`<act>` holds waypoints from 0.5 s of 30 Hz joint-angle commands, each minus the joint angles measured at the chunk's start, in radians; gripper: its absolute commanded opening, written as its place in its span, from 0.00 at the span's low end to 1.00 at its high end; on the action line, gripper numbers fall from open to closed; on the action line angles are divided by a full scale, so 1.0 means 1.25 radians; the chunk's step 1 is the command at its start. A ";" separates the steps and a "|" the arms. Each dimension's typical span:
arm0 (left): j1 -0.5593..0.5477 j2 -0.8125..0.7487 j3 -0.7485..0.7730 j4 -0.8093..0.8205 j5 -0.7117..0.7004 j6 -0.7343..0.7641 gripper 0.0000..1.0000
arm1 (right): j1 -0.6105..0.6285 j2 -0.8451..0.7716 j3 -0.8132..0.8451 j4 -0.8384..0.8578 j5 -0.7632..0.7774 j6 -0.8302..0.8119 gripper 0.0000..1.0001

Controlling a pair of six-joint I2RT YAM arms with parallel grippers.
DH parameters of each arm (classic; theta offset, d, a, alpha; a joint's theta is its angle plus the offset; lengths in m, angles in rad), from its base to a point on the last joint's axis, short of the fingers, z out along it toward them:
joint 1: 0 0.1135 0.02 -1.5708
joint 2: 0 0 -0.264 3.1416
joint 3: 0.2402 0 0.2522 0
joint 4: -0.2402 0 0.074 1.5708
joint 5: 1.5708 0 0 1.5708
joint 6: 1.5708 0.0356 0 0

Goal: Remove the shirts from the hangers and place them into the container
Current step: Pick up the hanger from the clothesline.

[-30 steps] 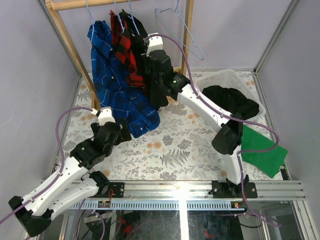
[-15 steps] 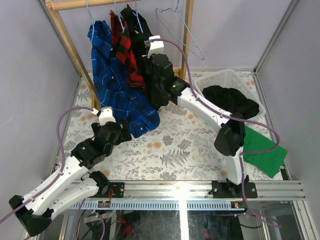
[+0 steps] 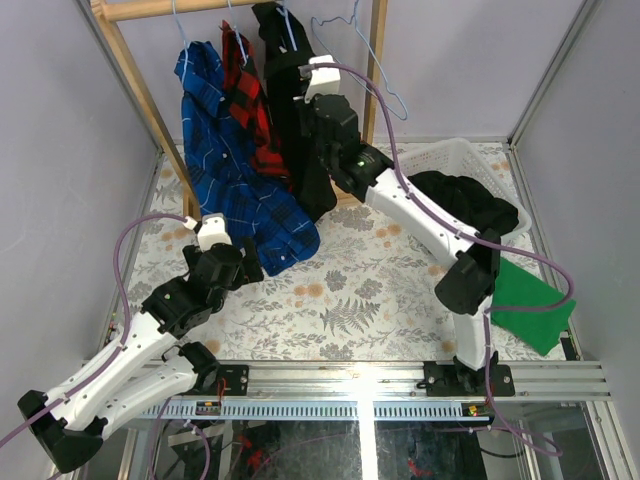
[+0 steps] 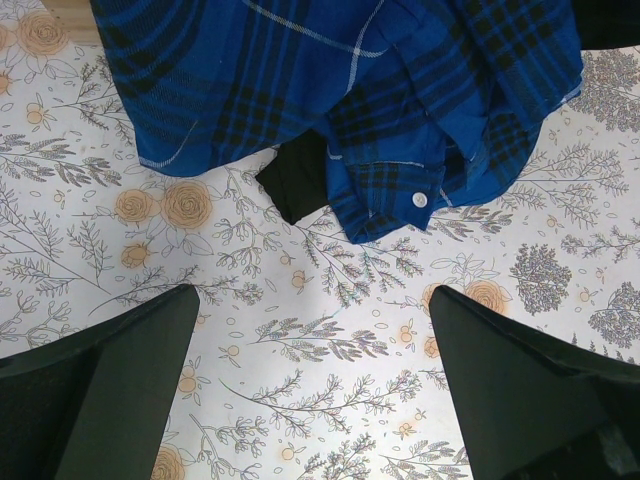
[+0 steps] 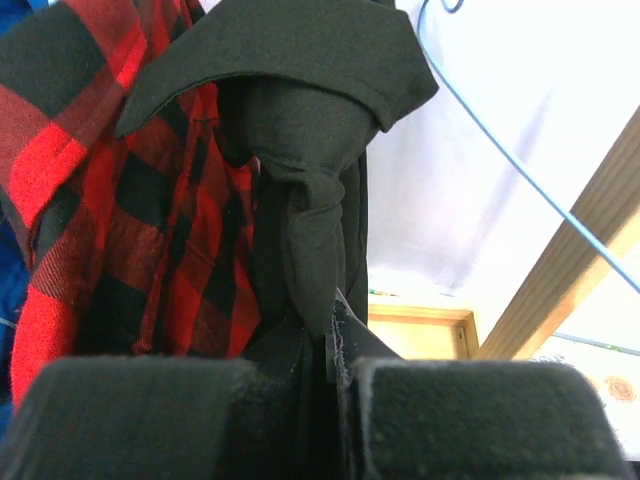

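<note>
Up against the wooden rack (image 3: 141,100), the right hand (image 5: 335,375) is pressed together on a fold of the black shirt (image 5: 300,150), with the dark cloth pinched between its pads and the collar hanging directly above it. Just left of that shirt on the rack hangs the red-and-black plaid shirt (image 3: 250,110), and further left the blue plaid shirt (image 3: 225,170), whose hem trails onto the bench (image 3: 370,290) at the foot of the rack. A thin hanger (image 5: 500,150) crosses to the right of the pinched shirt. Right of the rack sits the container (image 3: 455,155), holding another black shirt (image 3: 465,200), with a green cloth (image 3: 525,305) in front of it. Below the blue hem, the left hand (image 4: 315,330) is spread wide over the bench, gripping nothing. Compared with a second ago, the right hand has closed and risen, carrying the black shirt higher up the rack, while the left arm has not moved.
</note>
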 commanded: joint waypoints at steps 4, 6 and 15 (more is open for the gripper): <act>0.004 0.003 0.028 0.007 0.000 0.010 1.00 | -0.013 -0.181 -0.031 0.097 0.016 0.024 0.00; 0.004 0.005 0.027 0.006 0.000 0.010 1.00 | -0.013 -0.200 -0.047 0.093 0.019 0.015 0.00; 0.004 0.005 0.028 0.006 0.000 0.010 1.00 | -0.013 -0.264 -0.082 -0.051 0.003 -0.007 0.00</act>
